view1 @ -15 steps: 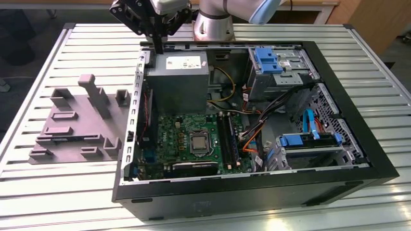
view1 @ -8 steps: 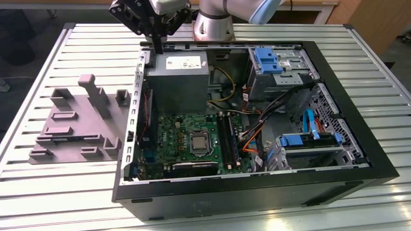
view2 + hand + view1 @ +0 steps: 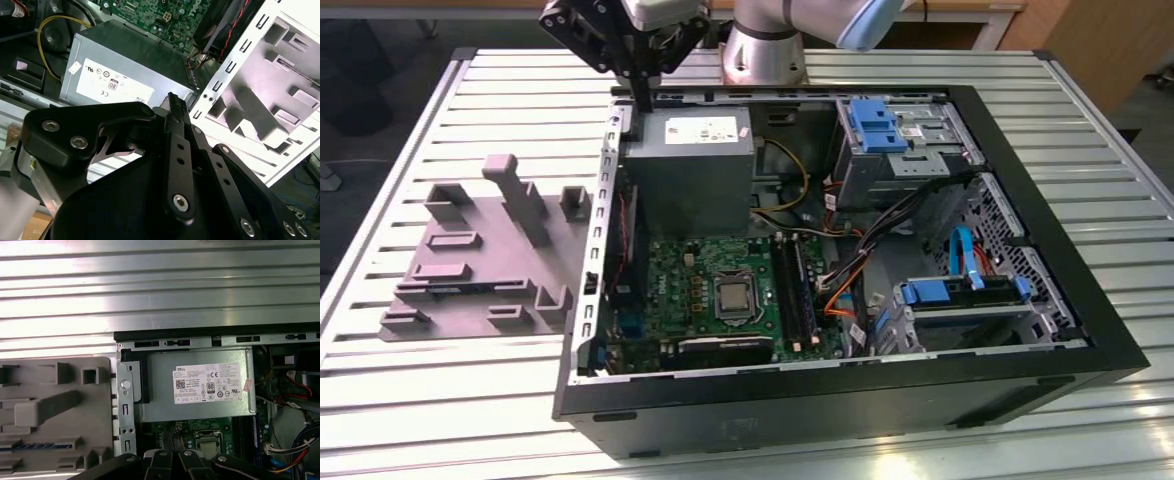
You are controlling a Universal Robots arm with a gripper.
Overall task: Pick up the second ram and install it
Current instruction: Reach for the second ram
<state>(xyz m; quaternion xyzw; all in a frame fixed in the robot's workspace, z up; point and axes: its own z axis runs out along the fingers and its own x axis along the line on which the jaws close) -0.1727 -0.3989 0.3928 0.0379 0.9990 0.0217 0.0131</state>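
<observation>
Inspection found the gripper [image 3: 172, 100] with its fingers drawn together at the tips and nothing seen between them. It hung over the back edge of the open computer case [image 3: 854, 400], next to the power supply [image 3: 687, 140]. The second ram [image 3: 40, 445], judged to be the blue-green strip, lay in a slot of the grey holder [image 3: 30, 390] outside the case, well apart from the gripper. Pick-up was judged not yet done. A grasp would call for opened fingers squared to the stick's long faces.

A white label [image 3: 209, 383], crowded with fine print and small round approval marks, stands on the power supply [image 3: 160, 410] (the grey box) just ahead of the gripper [image 3: 172, 457]. A small pale sticker [image 3: 246, 385] sits beside it.
</observation>
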